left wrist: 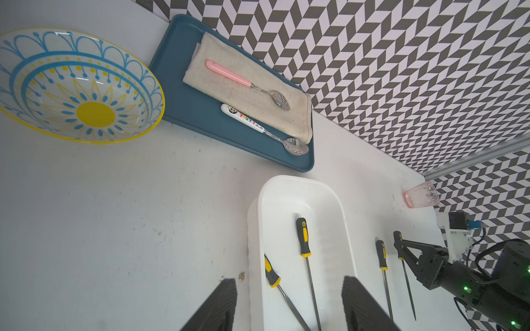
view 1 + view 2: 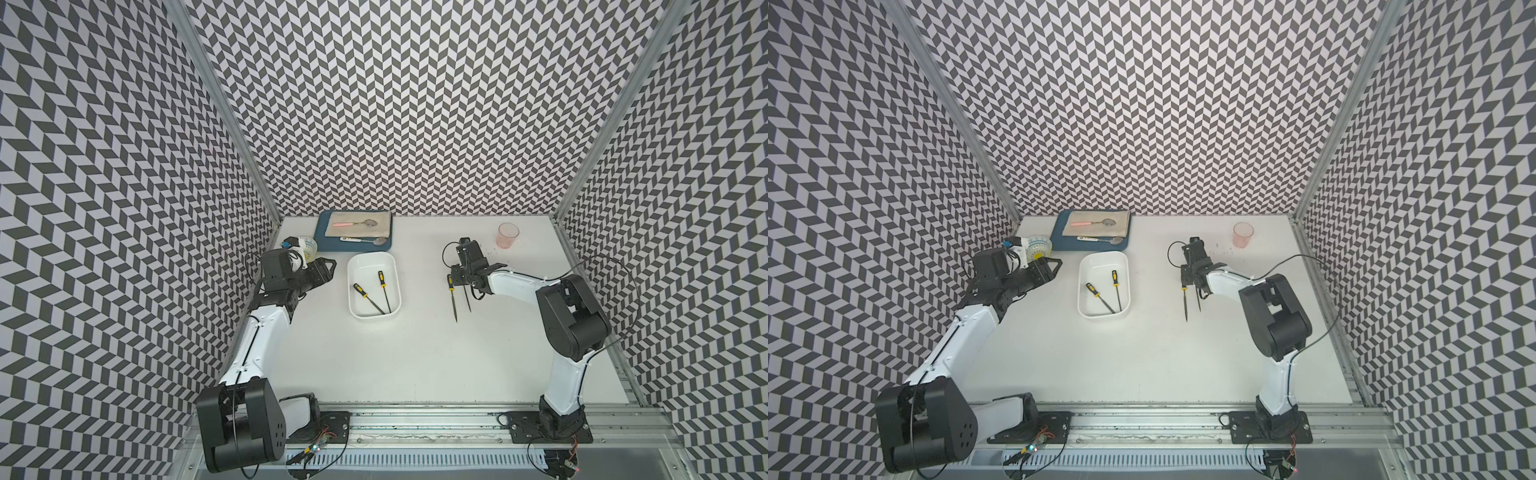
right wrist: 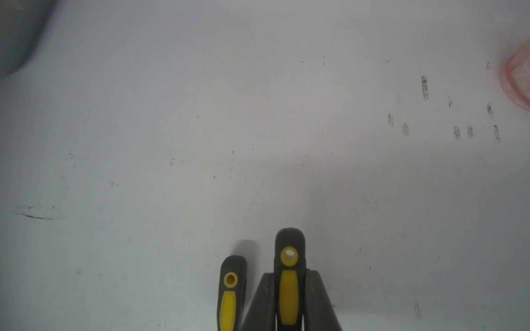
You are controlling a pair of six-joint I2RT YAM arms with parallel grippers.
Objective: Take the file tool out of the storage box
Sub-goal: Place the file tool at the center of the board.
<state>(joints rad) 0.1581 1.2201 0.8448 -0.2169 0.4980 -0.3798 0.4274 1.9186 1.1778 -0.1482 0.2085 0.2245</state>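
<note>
- Clamping around the black-and-yellow handle of one file (image 3: 289,289), the right jaws are gripping it low over the bench (image 2: 415,353), well to the right of the storage box (image 2: 368,268). Whether the file's shaft is touching the surface is not clear.
- Lying just beside the gripped file and roughly parallel to it, a second file (image 3: 229,289) is resting free on the bench, outside the box.
- Hanging spread apart and holding nothing, the left jaws are hovering by the box's left long side, near a blue-and-yellow patterned bowl (image 1: 83,86).
- Sitting inside the white box, two more files are lying on its floor. One (image 1: 303,238) is running roughly lengthwise and the other (image 1: 271,272) is slanting, with their tips coming close together at the end nearest the robot.
- Standing away from the action are a dark blue tray (image 1: 183,109), carrying a cloth and two spoons behind the box, and a pink cup (image 2: 508,235) at the far right.
- Judging progress, the gripped file is already out of the box, so for that one only the letting go seems to be left. If every file is meant to come out, the job is looking about half done, with two out and two waiting inside.
</note>
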